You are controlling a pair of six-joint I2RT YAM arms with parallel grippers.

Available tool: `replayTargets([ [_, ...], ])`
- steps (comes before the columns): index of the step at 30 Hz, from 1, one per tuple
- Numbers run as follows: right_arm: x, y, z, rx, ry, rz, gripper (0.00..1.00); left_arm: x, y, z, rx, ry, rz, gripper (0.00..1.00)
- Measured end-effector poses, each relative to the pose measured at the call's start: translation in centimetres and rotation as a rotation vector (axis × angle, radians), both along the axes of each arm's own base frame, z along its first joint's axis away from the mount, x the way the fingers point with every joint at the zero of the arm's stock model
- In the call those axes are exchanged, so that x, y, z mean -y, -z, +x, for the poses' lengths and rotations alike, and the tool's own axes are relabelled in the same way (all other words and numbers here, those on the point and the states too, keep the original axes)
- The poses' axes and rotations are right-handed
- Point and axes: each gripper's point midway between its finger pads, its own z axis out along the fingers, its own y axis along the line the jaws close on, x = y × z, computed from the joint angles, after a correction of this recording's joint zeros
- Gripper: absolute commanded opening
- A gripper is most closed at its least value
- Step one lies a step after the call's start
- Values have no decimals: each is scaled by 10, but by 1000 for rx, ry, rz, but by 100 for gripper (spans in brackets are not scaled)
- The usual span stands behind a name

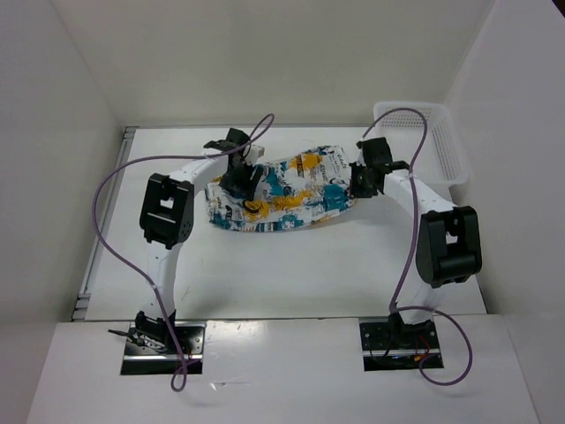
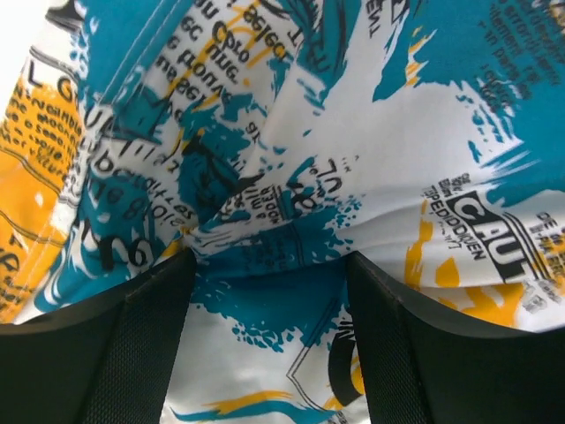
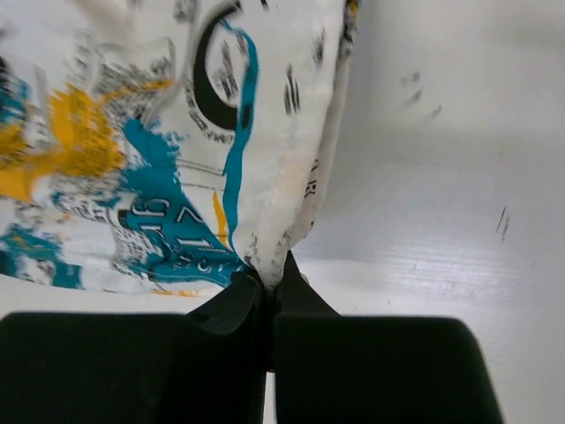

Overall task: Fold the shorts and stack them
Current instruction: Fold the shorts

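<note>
The white table [image 1: 291, 274] is the biggest thing here. Next comes the shorts [image 1: 291, 199], white fabric with a teal, yellow-orange and black print. They're spread out in a rumpled strip that runs from one gripper across to the other, so they sit right between the two. The white mesh basket [image 1: 437, 141] is off past the right gripper, out to its right and apart from it, back in the far corner.

The left gripper [image 2: 269, 265] sits low over its end of the shorts with the jaws spread wide. In its wrist view the print fills everything ahead of and between the black fingers [image 2: 141, 336] (can't tell if the pads actually touch the cloth). The right gripper [image 3: 265, 283] has its jaws pressed together, pinching the edge of the shorts, and the fabric fans out up and to the left of the tips.
</note>
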Motion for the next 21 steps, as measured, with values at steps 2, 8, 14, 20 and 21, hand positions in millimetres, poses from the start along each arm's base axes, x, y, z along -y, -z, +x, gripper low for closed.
replayTargets([
  [2,-6,-20,13,44,-24,6,0,3,5,2,12,6,29,76],
  [8,-86,-129,62,355,-221,4,0,17,6,11,34,29,19,76],
  [14,-241,-162,1,444,-604,94,0,42,1,28,52,70,-86,76],
  [20,-295,-114,-43,345,-840,77,0,62,-4,28,34,121,-216,76],
  [21,-299,-105,-45,323,-865,72,0,63,-3,27,28,127,-241,76],
])
